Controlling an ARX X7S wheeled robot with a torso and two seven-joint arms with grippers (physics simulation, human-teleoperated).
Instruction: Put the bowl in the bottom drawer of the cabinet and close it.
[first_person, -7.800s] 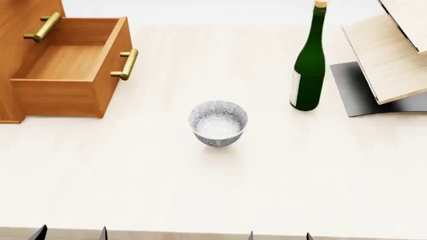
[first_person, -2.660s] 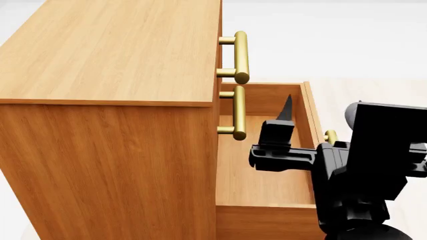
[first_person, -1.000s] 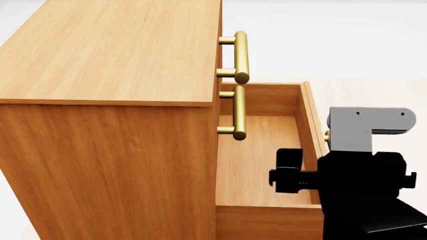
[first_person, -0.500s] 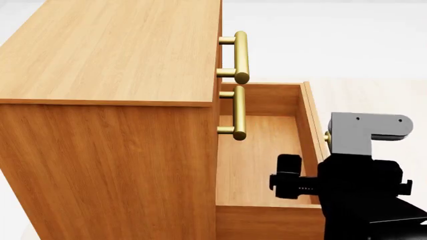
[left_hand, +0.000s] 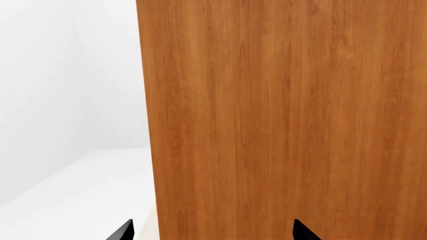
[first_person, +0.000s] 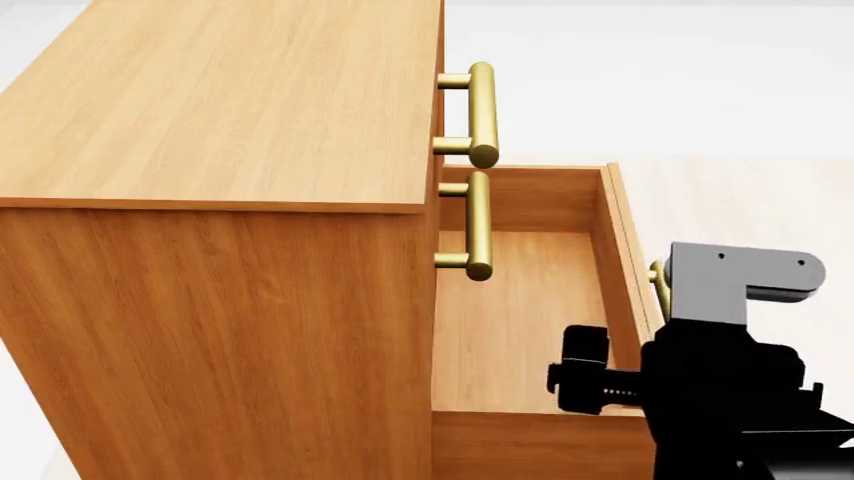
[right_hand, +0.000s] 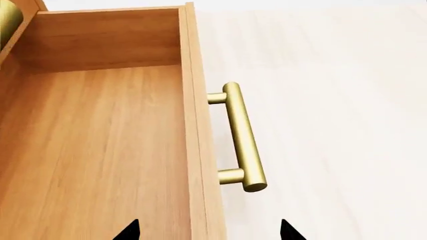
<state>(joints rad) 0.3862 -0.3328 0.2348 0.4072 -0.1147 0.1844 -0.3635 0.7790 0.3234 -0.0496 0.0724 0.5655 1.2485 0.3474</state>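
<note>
Hovering right gripper (right_hand: 208, 231) straddles drawer (right_hand: 100, 150) front, jaws spread, grasping nothing. Left gripper (left_hand: 210, 231) jaws spread, facing cabinet (first_person: 220, 230) side. Bowl unseen, drawer empty. Judgement: fetch bowl first; push handle (right_hand: 241, 137) squarely later.

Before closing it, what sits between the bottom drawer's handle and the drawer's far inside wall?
Right wrist view: only the front panel separates the handle from the bare drawer floor; no bowl.

Bottom drawer (first_person: 534, 300) open, interior free; front wall, brass handle (right_hand: 241, 136) block right hand (right_hand: 208, 231) sideways.
</note>
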